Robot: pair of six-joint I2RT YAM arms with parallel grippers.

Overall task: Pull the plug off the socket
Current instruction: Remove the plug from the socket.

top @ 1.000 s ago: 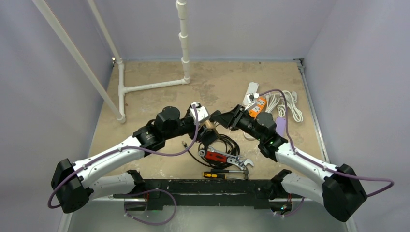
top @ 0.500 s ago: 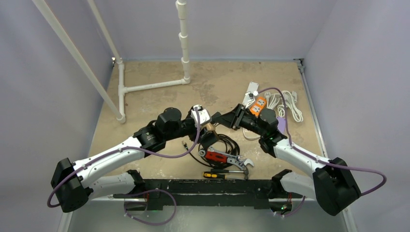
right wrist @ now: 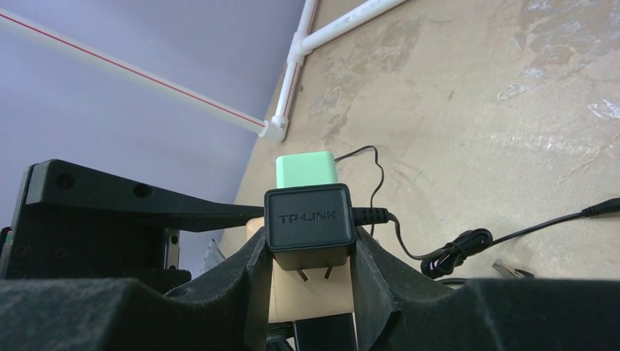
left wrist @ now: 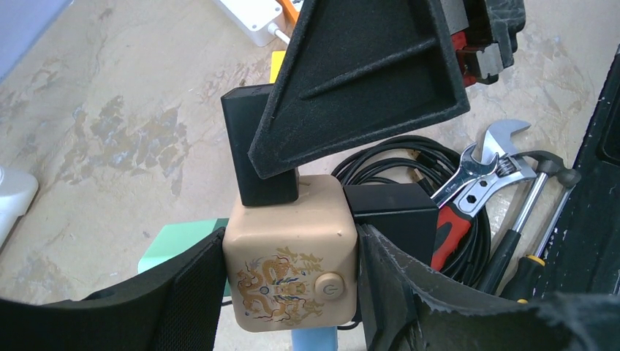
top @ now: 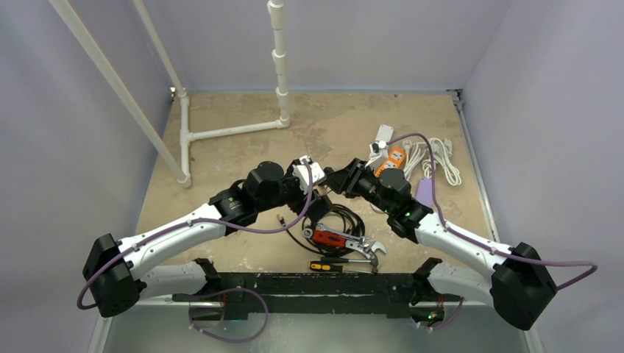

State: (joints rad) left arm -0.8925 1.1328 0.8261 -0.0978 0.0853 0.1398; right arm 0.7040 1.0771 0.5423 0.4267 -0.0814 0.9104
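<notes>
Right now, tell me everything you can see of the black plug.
The black plug is a squarish plastic adapter with TP-LINK embossed on its face. A thin black cable leaves its side. It stands over the beige socket cube, clamped between the right gripper's fingers. Two metal prongs show beneath its body, so it sits partly raised; whether their tips are inside I cannot tell.

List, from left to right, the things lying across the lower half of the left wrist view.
Mint-green block → beige cube socket with dragon print → black boxy adapter on the socket's right side → red-handled adjustable wrench → steel-shafted hammer. The coiled black cable overlaps several of these, so it is omitted.
</notes>
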